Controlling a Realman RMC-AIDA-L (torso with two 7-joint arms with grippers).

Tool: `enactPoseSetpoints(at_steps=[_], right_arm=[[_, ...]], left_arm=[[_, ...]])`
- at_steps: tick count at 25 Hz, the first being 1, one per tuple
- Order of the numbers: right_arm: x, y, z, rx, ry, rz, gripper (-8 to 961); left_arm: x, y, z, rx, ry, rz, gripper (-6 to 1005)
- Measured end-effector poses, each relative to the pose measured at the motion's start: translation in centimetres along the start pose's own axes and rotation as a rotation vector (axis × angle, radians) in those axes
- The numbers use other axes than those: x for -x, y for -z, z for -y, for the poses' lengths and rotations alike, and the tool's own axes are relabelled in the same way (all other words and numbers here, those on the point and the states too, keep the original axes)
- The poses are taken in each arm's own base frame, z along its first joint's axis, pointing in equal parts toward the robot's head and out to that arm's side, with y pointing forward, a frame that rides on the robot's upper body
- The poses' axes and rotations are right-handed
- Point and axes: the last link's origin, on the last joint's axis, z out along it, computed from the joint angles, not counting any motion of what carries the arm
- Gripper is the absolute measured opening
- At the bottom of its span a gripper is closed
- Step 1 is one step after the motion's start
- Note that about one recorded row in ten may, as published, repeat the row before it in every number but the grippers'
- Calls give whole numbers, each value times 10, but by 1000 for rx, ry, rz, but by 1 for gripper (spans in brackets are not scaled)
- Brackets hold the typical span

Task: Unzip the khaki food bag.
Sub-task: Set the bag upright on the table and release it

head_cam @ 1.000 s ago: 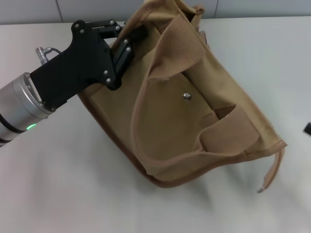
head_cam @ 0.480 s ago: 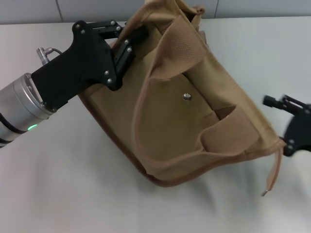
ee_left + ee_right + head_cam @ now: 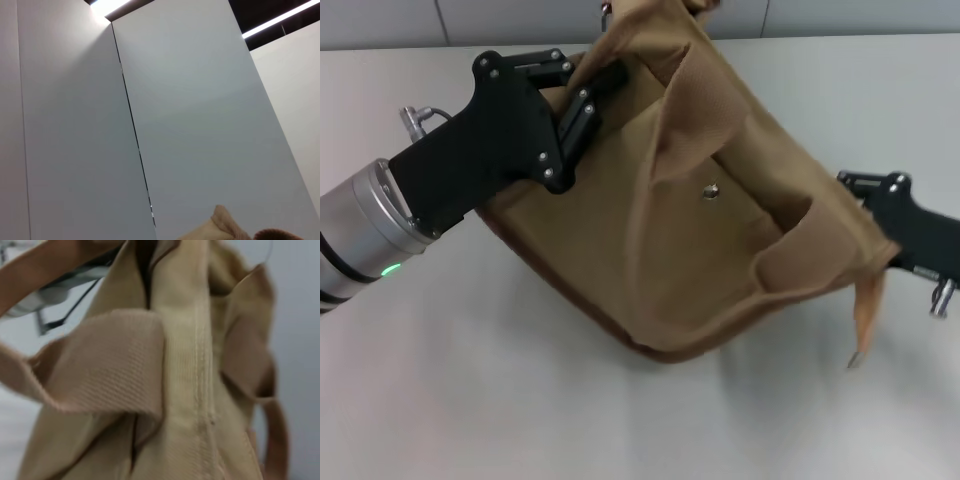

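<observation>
The khaki food bag [image 3: 700,250] hangs tilted over the white table, its front pocket and metal snap [image 3: 711,191] facing me and one wide webbing handle [image 3: 695,100] flopped across the front. My left gripper [image 3: 588,82] is shut on the bag's upper left end and holds it up. My right gripper [image 3: 870,195] reaches in from the right and touches the bag's right end, where a thin strap [image 3: 865,315] dangles. The right wrist view is filled by the bag's fabric [image 3: 185,390] and a handle [image 3: 110,360]. The zipper is hidden.
The white table [image 3: 470,380] spreads around and below the bag. A grey panelled wall runs along the back. The left wrist view shows wall panels and a scrap of bag fabric [image 3: 225,227].
My right arm has come in from the right edge up to the bag's right end. The bag has swung and tilts a little less, its right end lifted. My left gripper has hardly moved.
</observation>
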Motion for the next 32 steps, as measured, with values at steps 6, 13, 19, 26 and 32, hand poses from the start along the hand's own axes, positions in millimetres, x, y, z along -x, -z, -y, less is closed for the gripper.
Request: enactPoseSetpoints(at_steps=[6, 13, 19, 26, 32], right_arm=[[9, 9, 21, -147, 11, 59, 377], [20, 17, 46, -259, 58, 76, 202], [34, 1, 63, -239, 30, 99, 105], [24, -6, 57, -212, -1, 41, 100], [14, 18, 45, -240, -34, 31, 282]], left_arm=[[9, 8, -12, -30, 56, 30, 59], [23, 14, -29, -34, 86, 91, 60], [33, 27, -41, -32, 91, 161, 62], [37, 42, -48, -69, 101, 198, 63], [36, 56, -51, -101, 113, 214, 231]])
